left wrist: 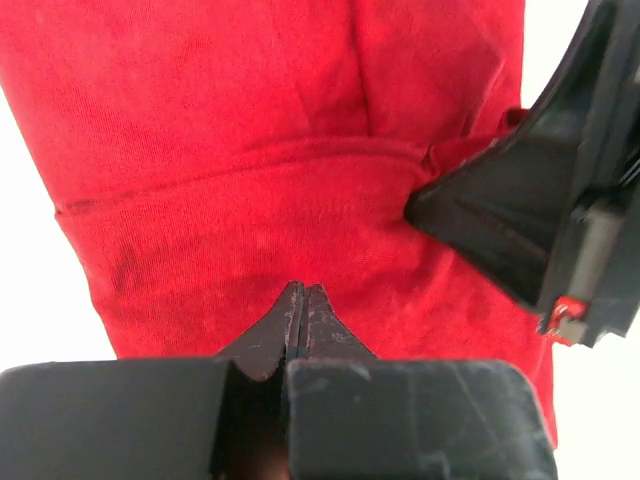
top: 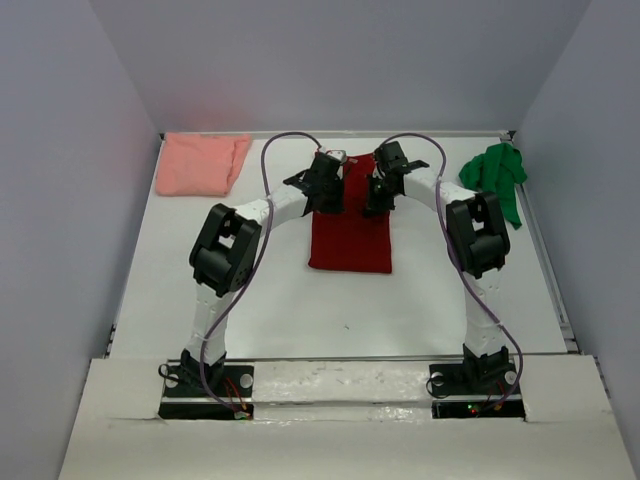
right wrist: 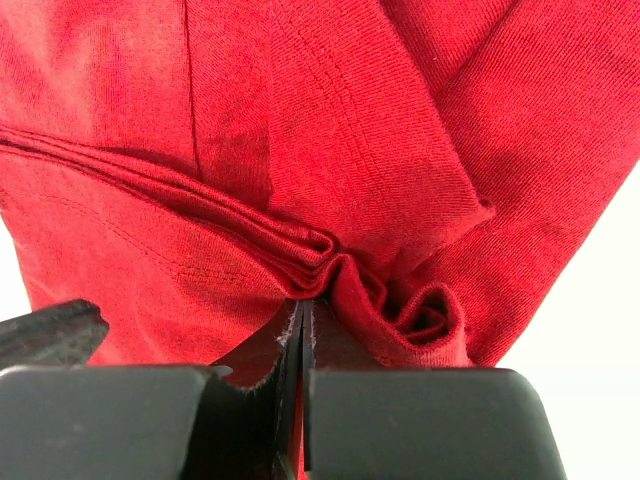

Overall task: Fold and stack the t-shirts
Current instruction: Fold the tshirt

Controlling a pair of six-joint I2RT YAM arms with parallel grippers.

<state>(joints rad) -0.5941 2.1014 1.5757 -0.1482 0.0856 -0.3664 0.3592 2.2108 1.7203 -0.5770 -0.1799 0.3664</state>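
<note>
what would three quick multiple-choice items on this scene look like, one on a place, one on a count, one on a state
1. Seen from the top camera, where on the table does the pink t-shirt lie?
A. far left corner
B. far right corner
C. between the arm bases

2. How many t-shirts are on the table?
A. two
B. three
C. four

3. How does the right tool stand?
A. wide open, holding nothing
B. shut on bunched cloth of the dark red t-shirt
C. shut on the pink t-shirt

Key:
1 A, it lies by the far left corner.
2 B, pink at far left, dark red in the middle, the green t-shirt at far right.
3 B, its wrist view shows it closed with folded red cloth gathered at its tip.
</note>
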